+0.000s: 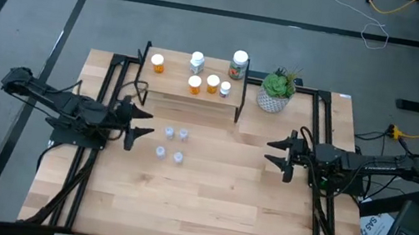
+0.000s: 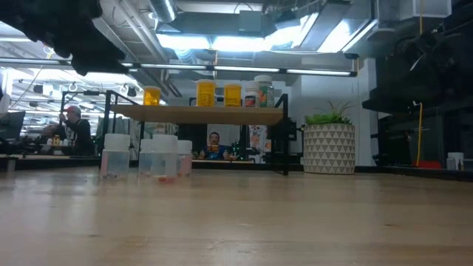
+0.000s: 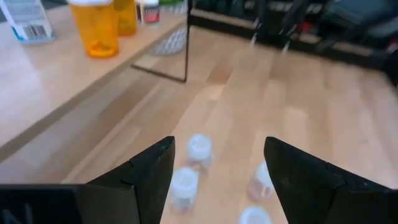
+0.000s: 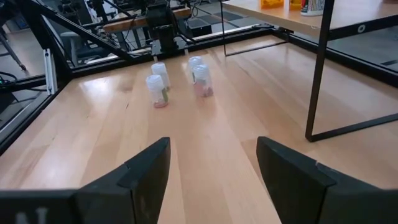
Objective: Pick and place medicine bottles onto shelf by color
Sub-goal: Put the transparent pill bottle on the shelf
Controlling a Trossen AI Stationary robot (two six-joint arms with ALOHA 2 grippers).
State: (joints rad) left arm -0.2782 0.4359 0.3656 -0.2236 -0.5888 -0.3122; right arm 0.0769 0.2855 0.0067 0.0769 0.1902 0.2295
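Observation:
Several clear bottles with pale caps (image 1: 172,144) stand upright on the tabletop in front of the shelf (image 1: 195,98); they also show in the left wrist view (image 3: 199,149), the right wrist view (image 4: 155,90) and the low view (image 2: 159,155). On the shelf's plank stand three orange bottles (image 1: 194,84), two pale ones (image 1: 197,62) and a larger dark, white-capped bottle (image 1: 239,65). My left gripper (image 1: 139,123) hovers open just left of the clear bottles, its fingers (image 3: 152,174) pointing at them. My right gripper (image 1: 278,154) is open, well to their right (image 4: 214,149).
A potted green plant (image 1: 277,90) in a white patterned pot stands right of the shelf, near the table's far edge. Black frame rails (image 1: 113,85) run along the table's left and right sides. Bare tabletop (image 1: 205,201) lies toward the near edge. People sit in the room behind (image 2: 70,125).

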